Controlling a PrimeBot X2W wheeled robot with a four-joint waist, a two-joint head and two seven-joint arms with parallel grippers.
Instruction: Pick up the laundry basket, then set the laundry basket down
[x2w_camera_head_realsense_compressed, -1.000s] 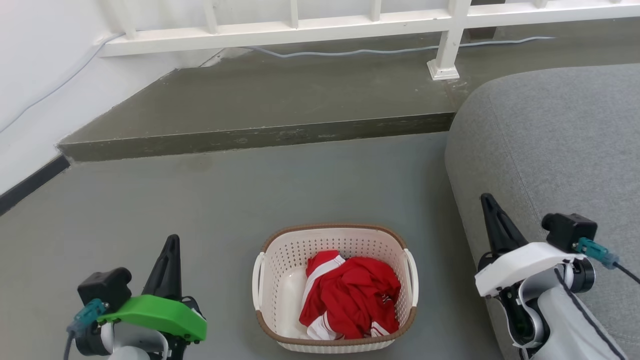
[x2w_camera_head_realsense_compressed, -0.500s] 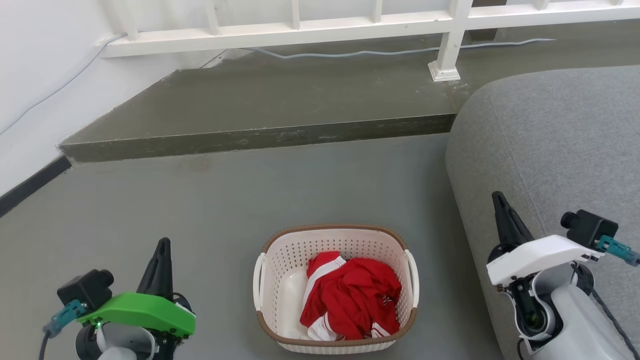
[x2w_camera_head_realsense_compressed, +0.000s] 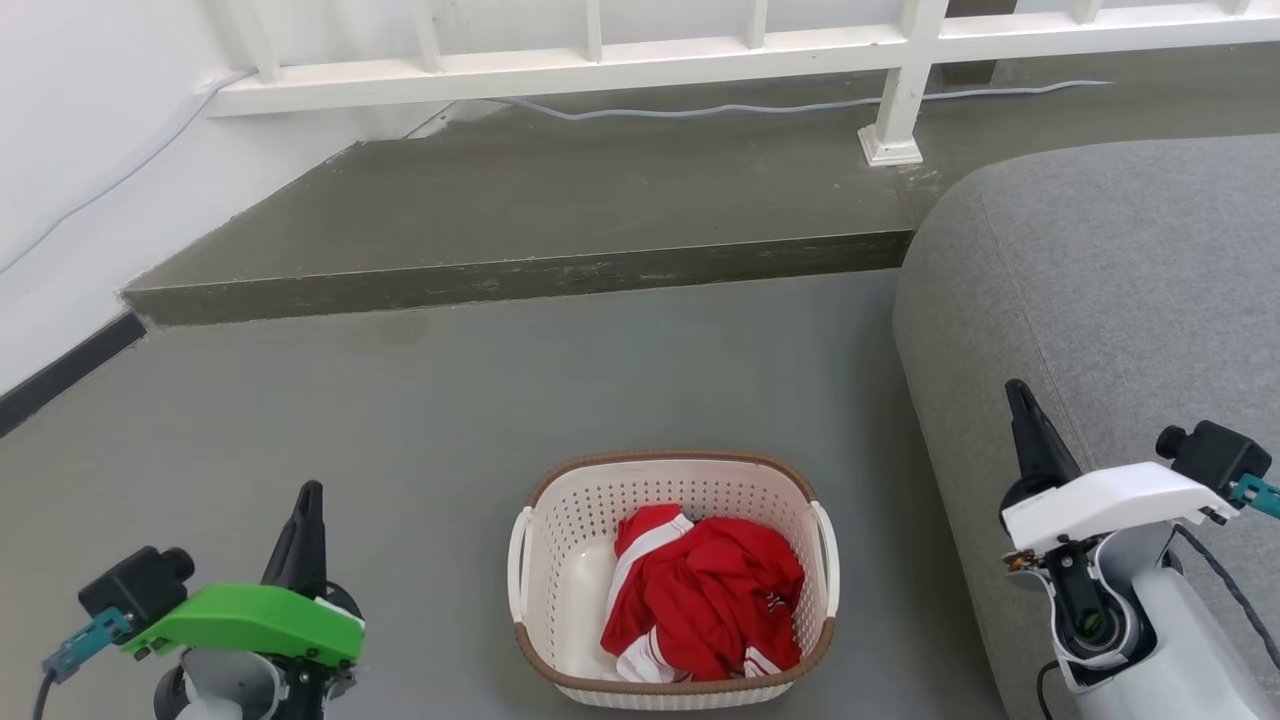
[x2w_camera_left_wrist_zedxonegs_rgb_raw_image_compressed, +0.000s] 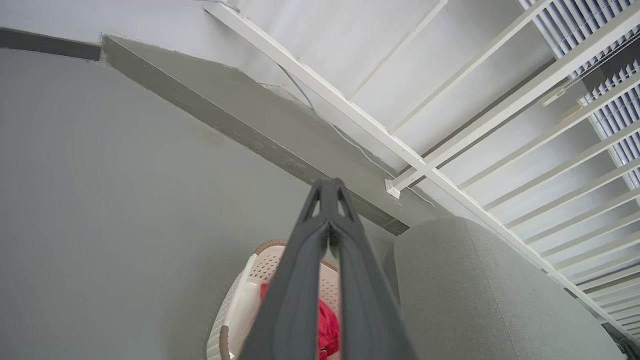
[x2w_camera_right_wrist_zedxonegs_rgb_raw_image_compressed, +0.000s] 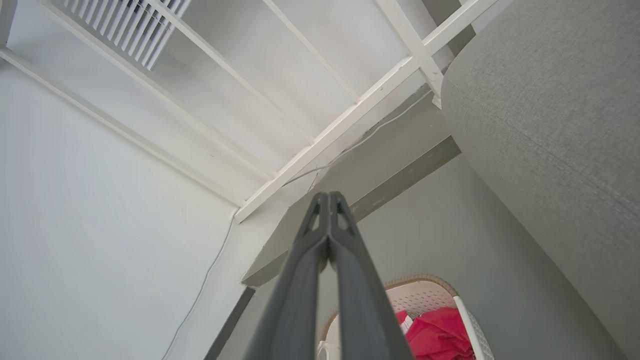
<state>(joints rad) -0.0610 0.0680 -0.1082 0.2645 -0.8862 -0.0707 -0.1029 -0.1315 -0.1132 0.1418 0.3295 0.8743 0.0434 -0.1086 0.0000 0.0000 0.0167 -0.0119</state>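
Head view had the left gripper (x2w_camera_head_realsense_compressed: 306, 500) low at the near left and the right gripper (x2w_camera_head_realsense_compressed: 1024, 405) at the near right. Each had its two dark fingers pressed together on nothing, and both were well apart from the laundry basket (x2w_camera_head_realsense_compressed: 655, 460). That basket sat upright on the grey floor (x2w_camera_head_realsense_compressed: 480, 390) between them, with a crumpled red and white garment (x2w_camera_head_realsense_compressed: 710, 595) inside. Near its right side rose a grey sofa (x2w_camera_head_realsense_compressed: 1100, 270). Beyond lay a raised concrete step (x2w_camera_head_realsense_compressed: 520, 210), then a white railing (x2w_camera_head_realsense_compressed: 600, 68) with a pale cable (x2w_camera_head_realsense_compressed: 760, 103) along its foot, and a white wall (x2w_camera_head_realsense_compressed: 80, 120) at the left.
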